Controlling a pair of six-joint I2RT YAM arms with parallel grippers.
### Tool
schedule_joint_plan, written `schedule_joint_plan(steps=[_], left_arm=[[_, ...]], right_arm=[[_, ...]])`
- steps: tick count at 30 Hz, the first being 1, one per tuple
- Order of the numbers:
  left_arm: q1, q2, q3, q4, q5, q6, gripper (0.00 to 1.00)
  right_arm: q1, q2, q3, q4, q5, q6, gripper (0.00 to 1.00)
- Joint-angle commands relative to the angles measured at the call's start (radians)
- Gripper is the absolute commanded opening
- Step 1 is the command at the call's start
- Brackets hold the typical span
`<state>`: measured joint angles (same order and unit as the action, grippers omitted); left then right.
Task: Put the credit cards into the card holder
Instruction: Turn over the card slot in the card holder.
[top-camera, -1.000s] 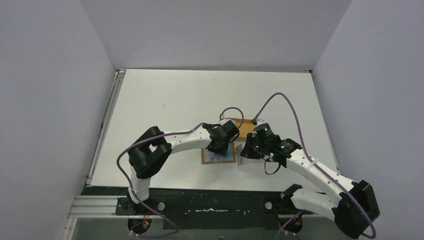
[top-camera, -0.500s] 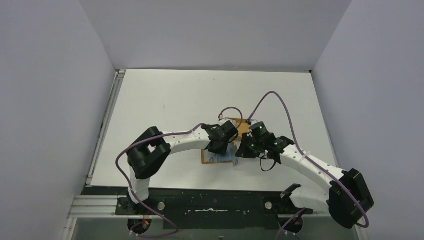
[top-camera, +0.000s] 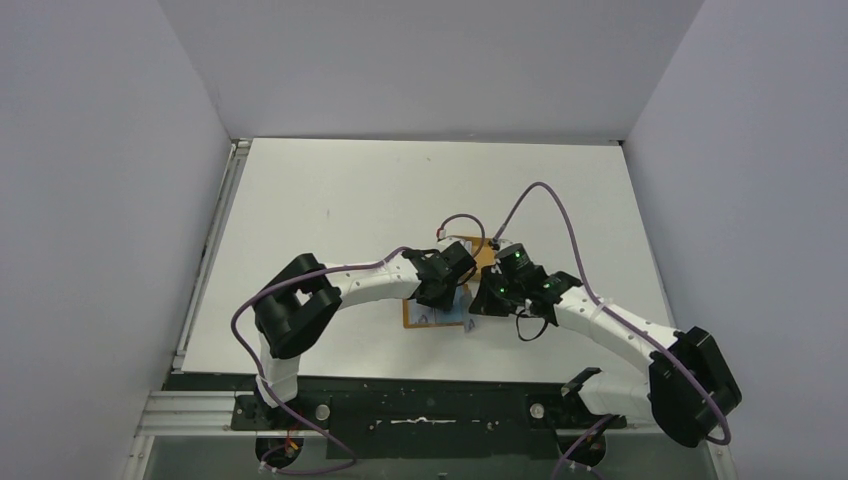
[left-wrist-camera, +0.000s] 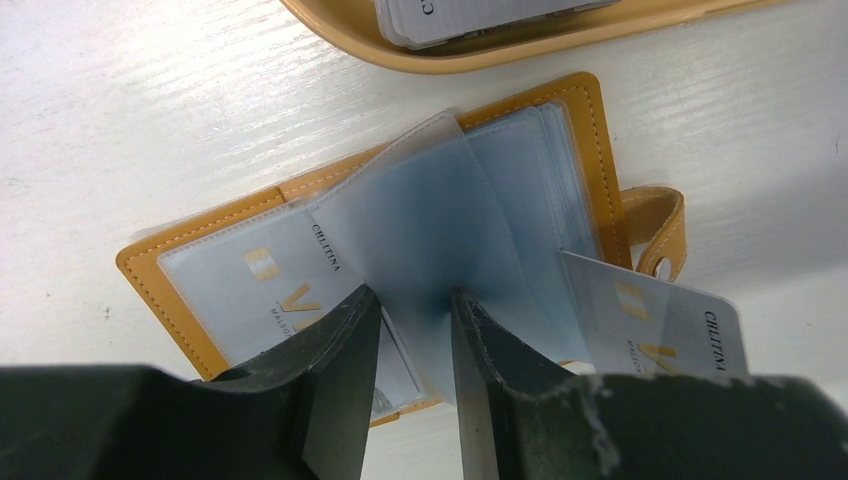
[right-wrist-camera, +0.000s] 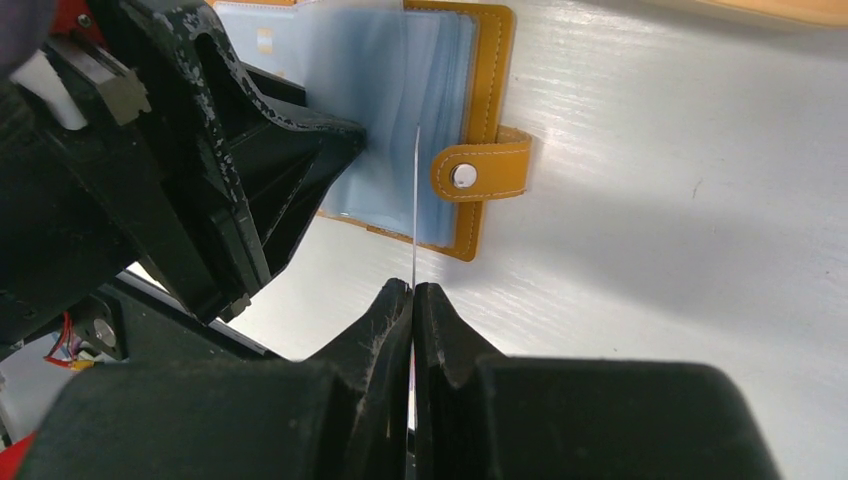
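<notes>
The tan-orange card holder (left-wrist-camera: 140, 265) lies open on the table, its clear sleeves fanned; it also shows in the right wrist view (right-wrist-camera: 490, 60) and the top view (top-camera: 415, 318). One grey-white credit card (left-wrist-camera: 270, 285) sits in its left pocket. My left gripper (left-wrist-camera: 413, 300) stands over the holder, jaws a narrow gap apart, with a raised clear sleeve (left-wrist-camera: 420, 210) between them. My right gripper (right-wrist-camera: 412, 285) is shut on another credit card (right-wrist-camera: 415, 200), edge-on, its far edge at the holder's right side by the snap strap (right-wrist-camera: 462, 176). That card also shows in the left wrist view (left-wrist-camera: 655, 325).
An orange rimmed tray (left-wrist-camera: 450, 60) holding more grey-white cards (left-wrist-camera: 470, 15) sits just behind the holder; it shows in the top view (top-camera: 487, 255) under the two wrists. Both wrists are close together over the holder. Grey walls enclose the white table (top-camera: 330, 200).
My right arm has moved left toward the card holder, bringing its card up to the holder's right edge. The left gripper has stayed over the holder.
</notes>
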<state>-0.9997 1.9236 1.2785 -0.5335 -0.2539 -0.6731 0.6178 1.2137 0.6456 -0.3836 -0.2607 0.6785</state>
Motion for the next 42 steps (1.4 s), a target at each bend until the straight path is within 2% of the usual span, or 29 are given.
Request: schedule_joint_plan(steps=[1, 7, 20, 33, 42], left_arm=[[0.006, 0.024, -0.04, -0.037, 0.005, -0.006, 0.28], [0.007, 0.018, -0.046, -0.037, 0.005, -0.017, 0.25], [0.015, 0.007, -0.063, -0.015, 0.028, -0.033, 0.22], [0.016, -0.002, -0.07, -0.016, 0.027, -0.034, 0.2], [0.016, 0.0, -0.074, -0.013, 0.029, -0.038, 0.17]], right_arm=[[0.006, -0.066, -0.001, 0.033, 0.052, 0.01, 0.0], [0.005, -0.099, 0.012, 0.026, 0.024, 0.011, 0.0], [-0.016, -0.004, -0.056, 0.151, -0.037, 0.085, 0.0], [-0.026, -0.01, -0.076, 0.107, 0.005, 0.072, 0.0], [-0.041, -0.019, -0.107, 0.123, -0.02, 0.062, 0.0]])
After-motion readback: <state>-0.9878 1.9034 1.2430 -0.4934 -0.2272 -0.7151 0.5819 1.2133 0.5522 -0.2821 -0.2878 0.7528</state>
